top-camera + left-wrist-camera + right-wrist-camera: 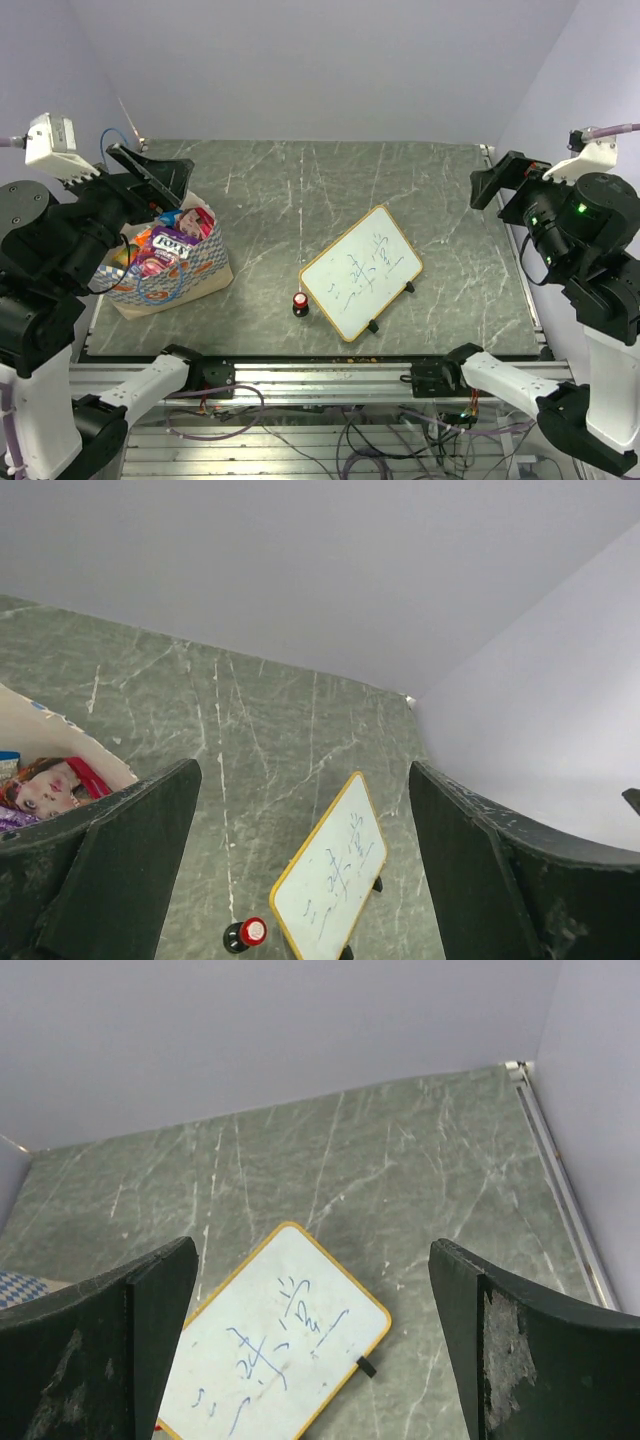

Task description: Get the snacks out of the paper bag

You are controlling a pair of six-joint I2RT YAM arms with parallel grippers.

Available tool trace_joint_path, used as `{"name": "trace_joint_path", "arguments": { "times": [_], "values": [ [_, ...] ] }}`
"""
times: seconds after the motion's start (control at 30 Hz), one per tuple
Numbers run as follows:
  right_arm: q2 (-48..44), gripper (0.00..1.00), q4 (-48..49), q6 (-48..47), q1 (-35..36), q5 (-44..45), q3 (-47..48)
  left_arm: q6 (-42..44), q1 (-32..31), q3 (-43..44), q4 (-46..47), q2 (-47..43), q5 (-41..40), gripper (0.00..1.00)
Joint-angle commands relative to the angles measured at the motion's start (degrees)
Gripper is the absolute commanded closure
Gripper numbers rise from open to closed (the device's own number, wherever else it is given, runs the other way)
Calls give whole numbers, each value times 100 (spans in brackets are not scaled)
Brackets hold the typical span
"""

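Near the left edge of the table (300,190), toward the near-left corner, stands the bag (205,275). Its mouth is upward, its broad checkered side faces the near edge, and its width runs roughly along that edge. The left arm (60,240) hides the bag's left side in the top view. By the middle of the near edge sits the whiteboard (360,272), long axis slanting from near-left to far-right, well apart from the bag. The left gripper (155,172) hangs over the bag's far rim, fingers spread wide and empty. The right gripper (497,178) hangs above the right edge, likewise spread and empty. The snacks (170,245) are crammed in the bag's mouth, tops poking up, a purple-pink one uppermost. A knob (300,301) sits just beside the whiteboard's near-left corner.
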Motion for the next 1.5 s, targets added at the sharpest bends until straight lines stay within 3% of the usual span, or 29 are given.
{"name": "trace_joint_path", "arguments": {
  "times": [0.0,0.37,0.67,0.87,1.1,1.2,1.4,1.47],
  "values": [
    [5,0,-518,248,-337,-457,15,-145,-78,-34,10,-127,-307,4],
    [-45,0,-850,654,-922,-1831,-597,-149,-215,38,-441,4,-707,3],
    [-105,0,-670,687,-1074,-3328,-1561,-257,-269,133,-1459,504,-1424,3],
    [-27,0,-290,737,-1098,-3894,-2051,-519,-288,-104,-1816,840,-2254,2],
    [68,0,705,935,-1112,-4044,-2608,-687,-198,-26,-1583,1606,-2824,2],
    [158,0,934,783,-1117,-3945,-2665,-661,195,159,-1352,2063,-2588,2],
    [614,0,1239,-136,-1122,-3392,-2551,-942,2135,-147,-752,2543,-1245,2],
    [786,0,1345,-319,-1122,-3280,-2513,-1060,2380,-227,-514,2620,-1123,2]
  ]
}}
